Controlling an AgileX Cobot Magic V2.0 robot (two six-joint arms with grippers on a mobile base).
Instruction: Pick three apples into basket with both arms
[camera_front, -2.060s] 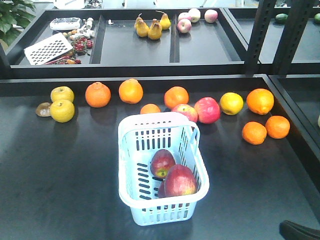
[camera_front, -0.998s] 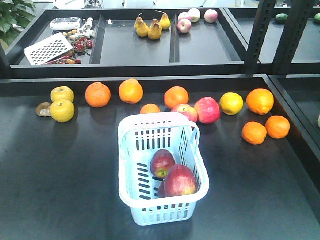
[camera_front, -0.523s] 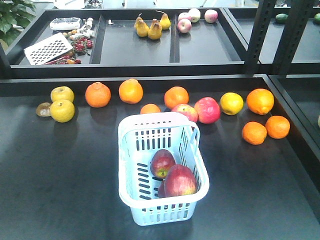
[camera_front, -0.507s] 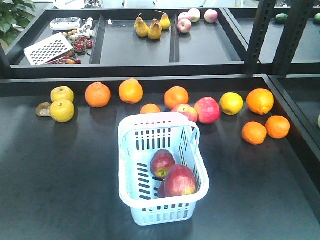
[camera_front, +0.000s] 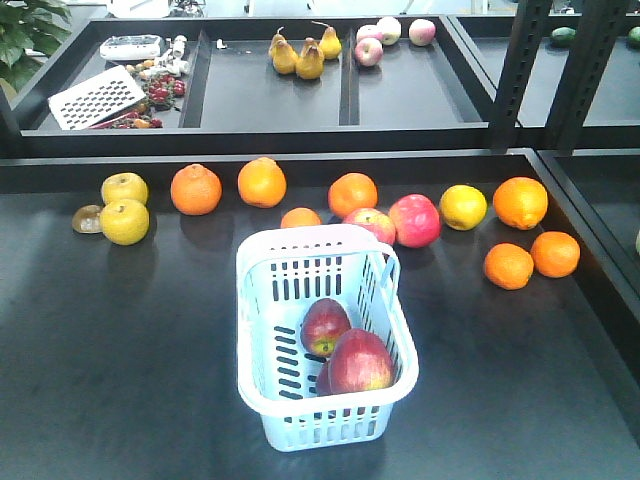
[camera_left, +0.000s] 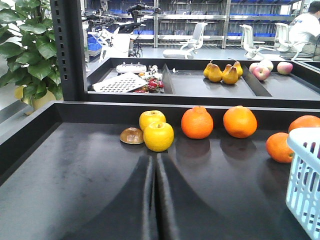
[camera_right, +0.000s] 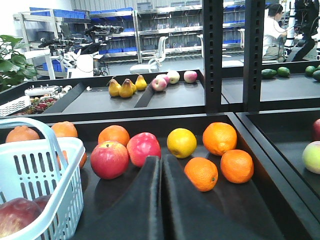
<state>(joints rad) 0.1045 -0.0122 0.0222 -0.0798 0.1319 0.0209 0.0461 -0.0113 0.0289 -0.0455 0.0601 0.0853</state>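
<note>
The pale blue basket (camera_front: 262, 262) stands in the middle of the black table. Two dark red apples lie in it, one (camera_front: 325, 325) behind the other (camera_front: 360, 362); a dark red sliver (camera_front: 320, 381) shows under the front one. Neither arm shows in the front view. My left gripper (camera_left: 154, 160) is shut and empty, low over the table, left of the basket (camera_left: 305, 175). My right gripper (camera_right: 161, 160) is shut and empty, right of the basket (camera_right: 60, 165), where the dark red apples (camera_right: 15, 215) show through the rim.
Oranges (camera_front: 196, 189), yellow fruit (camera_front: 124, 221) and two brighter red apples (camera_front: 414, 220) line the table's back. More oranges (camera_front: 509, 265) lie at the right. A raised ledge and trays with pears (camera_front: 300, 58) stand behind. A black post (camera_front: 520, 70) stands back right.
A black part of the right arm at the bottom right corner two seconds ago has left the front view. The basket and fruit have not moved.
</note>
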